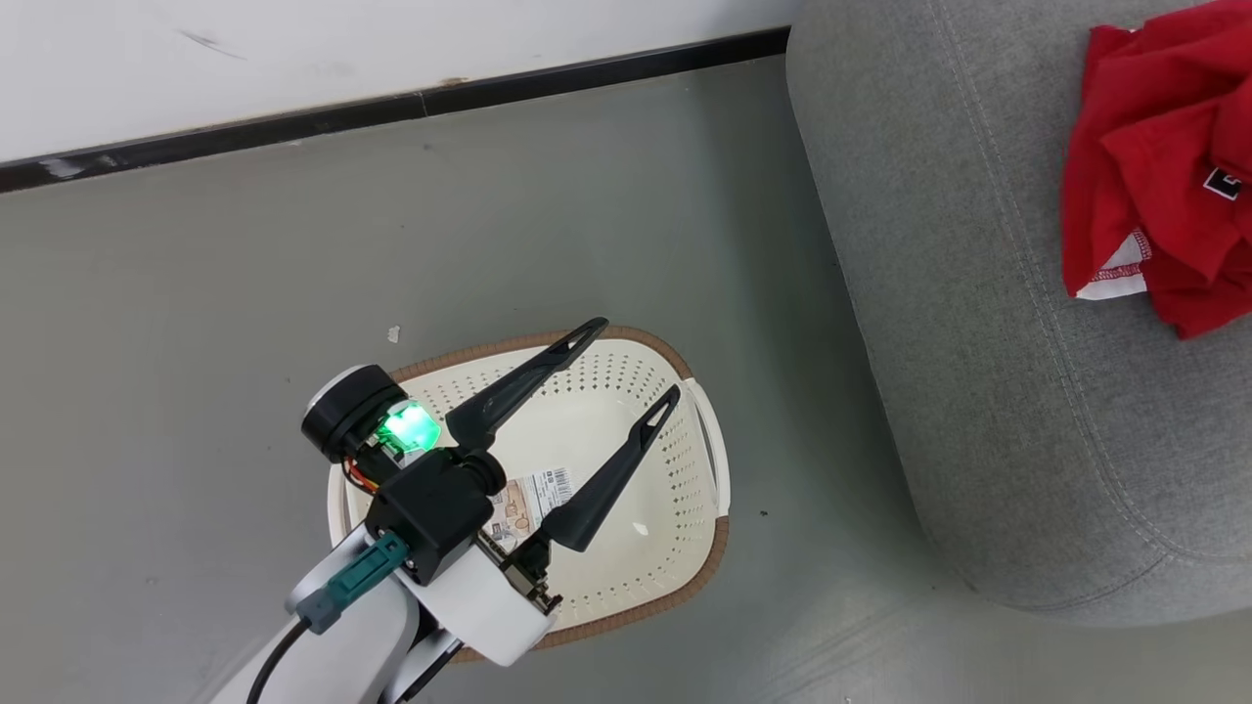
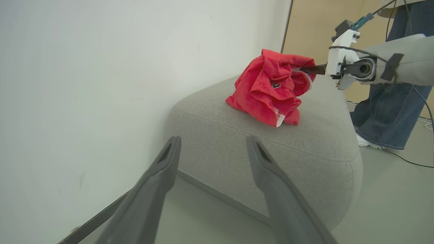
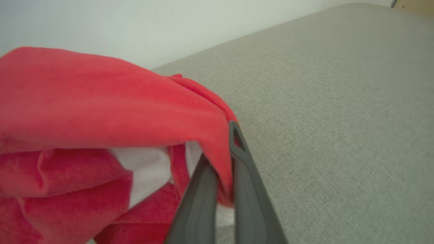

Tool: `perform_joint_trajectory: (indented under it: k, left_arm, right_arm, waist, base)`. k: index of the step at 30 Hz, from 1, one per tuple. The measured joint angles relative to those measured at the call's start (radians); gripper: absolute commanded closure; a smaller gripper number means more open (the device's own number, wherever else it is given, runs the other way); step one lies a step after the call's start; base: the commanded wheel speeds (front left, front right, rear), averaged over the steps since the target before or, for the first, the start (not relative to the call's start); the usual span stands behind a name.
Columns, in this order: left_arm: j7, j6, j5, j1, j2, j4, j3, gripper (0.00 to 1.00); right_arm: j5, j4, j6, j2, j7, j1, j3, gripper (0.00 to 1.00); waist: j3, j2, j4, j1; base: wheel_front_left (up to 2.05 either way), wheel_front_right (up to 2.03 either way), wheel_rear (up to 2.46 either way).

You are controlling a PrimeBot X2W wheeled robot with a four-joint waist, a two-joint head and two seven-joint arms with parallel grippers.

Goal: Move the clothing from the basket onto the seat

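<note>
The red clothing [image 1: 1164, 196] lies bunched on the grey seat [image 1: 988, 323] at the upper right of the head view. From the left wrist view the clothing [image 2: 268, 89] sits on the seat [image 2: 315, 142], and my right gripper [image 2: 307, 70] reaches into its top from the right. Up close, my right gripper [image 3: 222, 149] is shut on a fold of the clothing [image 3: 101, 105], red cloth pinched between the fingers. The cream basket [image 1: 646, 508] stands on the floor with only its label sticker inside. My left gripper [image 1: 636, 357] hangs open above the basket.
A white wall with a black skirting [image 1: 391, 108] runs behind the basket. Grey floor [image 1: 196, 342] lies between the wall, the basket and the seat. A person's legs in jeans [image 2: 390, 112] stand beyond the seat, with cables on the floor [image 2: 407, 161].
</note>
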Motion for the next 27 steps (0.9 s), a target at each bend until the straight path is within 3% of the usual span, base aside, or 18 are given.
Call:
perform_joint_trajectory:
  k: [9,17,20,23,26,27]
  left_arm:
    - [0.000,0.000,0.008,-0.015,0.016,0.001,0.006,0.00]
    - [-0.001,0.000,0.008,-0.019,0.019,0.006,0.007,0.00]
    - [-0.003,0.000,0.008,-0.020,0.019,0.008,0.007,0.00]
    - [-0.003,0.000,0.008,-0.021,0.019,0.009,0.007,0.00]
    - [-0.003,0.000,0.008,-0.021,0.019,0.014,0.007,0.00]
    - [-0.003,0.000,0.008,-0.021,0.019,0.015,0.008,0.00]
  right_arm:
    - [-0.025,0.030,0.000,0.002,-0.050,0.020,-0.091,1.00]
    - [-0.050,0.028,0.000,0.020,-0.057,0.019,-0.070,1.00]
    - [-0.064,0.031,0.000,0.038,-0.061,0.019,-0.051,0.67]
    - [-0.065,0.035,0.000,0.045,-0.061,0.019,-0.042,0.53]
    - [-0.065,0.035,0.000,0.044,-0.063,0.019,-0.042,0.33]
    - [-0.065,0.034,0.000,0.044,-0.063,0.019,-0.042,0.19]
  waist:
    - [0.026,0.0000,-0.017,0.0000]
    - [0.037,0.0000,-0.029,0.0000]
    - [0.039,0.0000,-0.032,0.0000]
    - [0.040,0.0000,-0.033,0.0000]
    - [0.040,0.0000,-0.034,0.0000]
    - [0.039,0.0000,-0.035,0.0000]
  base:
    - [0.00,0.00,0.00]
    - [0.00,0.00,0.00]
    - [0.00,0.00,0.00]
    - [0.00,0.00,0.00]
    - [0.00,0.00,0.00]
    - [0.00,0.00,0.00]
